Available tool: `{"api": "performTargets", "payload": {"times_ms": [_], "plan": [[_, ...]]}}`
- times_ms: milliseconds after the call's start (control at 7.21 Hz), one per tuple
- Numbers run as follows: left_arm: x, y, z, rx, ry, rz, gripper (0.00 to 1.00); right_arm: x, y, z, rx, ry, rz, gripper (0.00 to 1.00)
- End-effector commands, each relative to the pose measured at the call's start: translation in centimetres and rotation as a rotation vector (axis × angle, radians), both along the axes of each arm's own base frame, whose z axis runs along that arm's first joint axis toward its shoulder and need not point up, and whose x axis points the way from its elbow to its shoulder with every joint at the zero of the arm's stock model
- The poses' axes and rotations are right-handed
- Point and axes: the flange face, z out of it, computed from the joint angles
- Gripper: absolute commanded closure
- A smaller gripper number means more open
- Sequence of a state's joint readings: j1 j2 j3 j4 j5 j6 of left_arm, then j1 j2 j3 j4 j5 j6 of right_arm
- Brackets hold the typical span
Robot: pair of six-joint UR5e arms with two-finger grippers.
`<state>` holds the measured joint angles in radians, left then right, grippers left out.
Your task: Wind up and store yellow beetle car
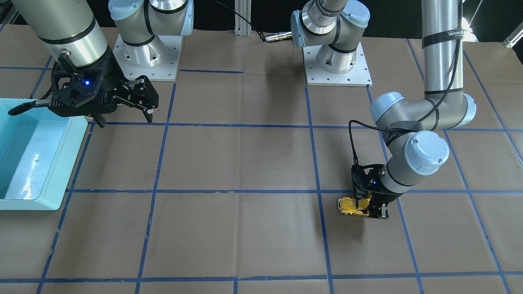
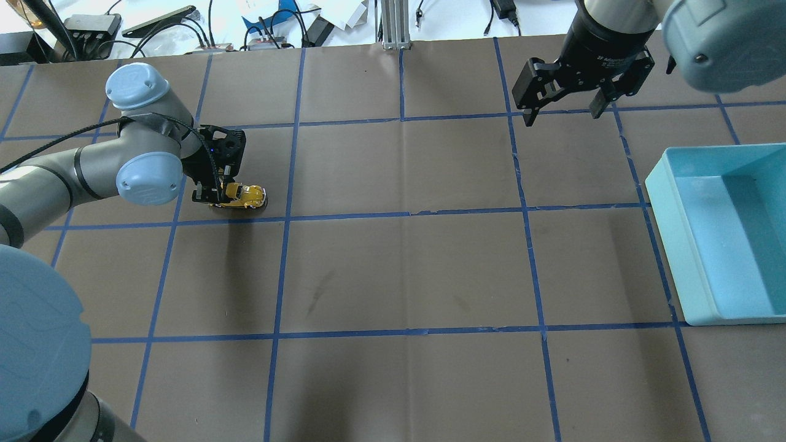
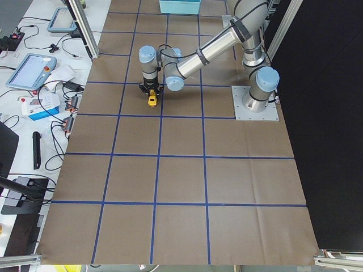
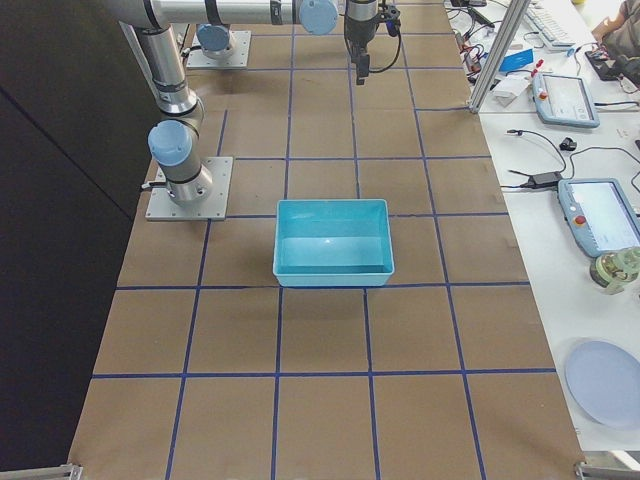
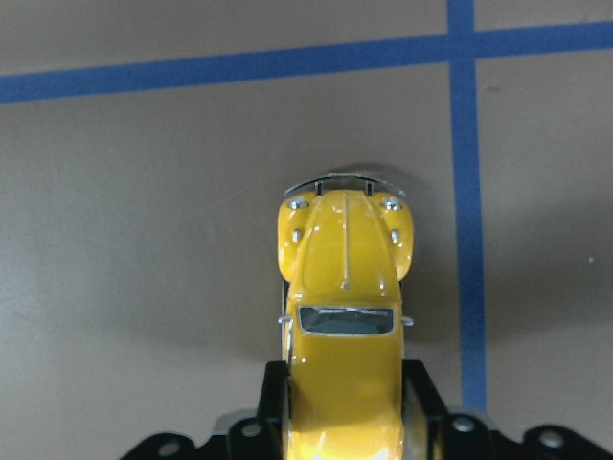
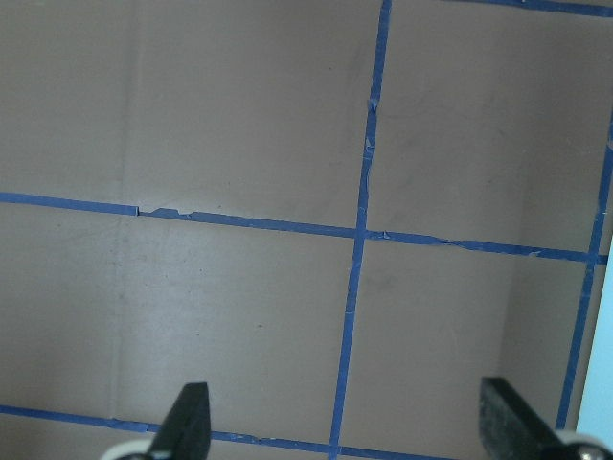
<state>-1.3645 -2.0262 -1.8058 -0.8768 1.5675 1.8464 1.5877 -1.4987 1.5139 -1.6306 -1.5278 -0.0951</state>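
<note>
Your left gripper (image 2: 212, 197) clamps the car (image 2: 247, 195) on the bench (image 2: 399, 276) well in from its left edge; right gripper (image 2: 564, 116) hangs wide open.

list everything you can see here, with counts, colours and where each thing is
yellow beetle car: one, yellow, wheels down on the table on the robot's left side
bin: one, light blue, on the table on the robot's right
table: one, brown paper with a blue tape grid
base plates: two, silver, under the arm bases
handheld screens: several, grey, on the white benches at the table ends
left gripper: one, black, shut on the car's rear
right gripper: one, black, open, above the table near the bin, holding nothing
</note>
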Motion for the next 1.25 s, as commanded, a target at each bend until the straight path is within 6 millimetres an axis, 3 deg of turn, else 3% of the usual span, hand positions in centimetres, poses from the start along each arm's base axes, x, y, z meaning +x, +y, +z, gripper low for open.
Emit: {"api": "performTargets", "payload": {"times_ms": [0,833,1110], "plan": [[0.4,0.0,-0.1,0.001,-0.002,0.003,1.00,0.0,0.0,0.0,0.000,0.000,0.000,0.00],[0.6,0.0,-0.1,0.003,-0.003,0.006,1.00,0.0,0.1,0.2,-0.004,-0.002,0.000,0.00],[2.3,0.2,-0.2,0.005,-0.001,0.023,1.00,-0.1,0.1,0.2,-0.005,0.000,0.000,0.00]]}}
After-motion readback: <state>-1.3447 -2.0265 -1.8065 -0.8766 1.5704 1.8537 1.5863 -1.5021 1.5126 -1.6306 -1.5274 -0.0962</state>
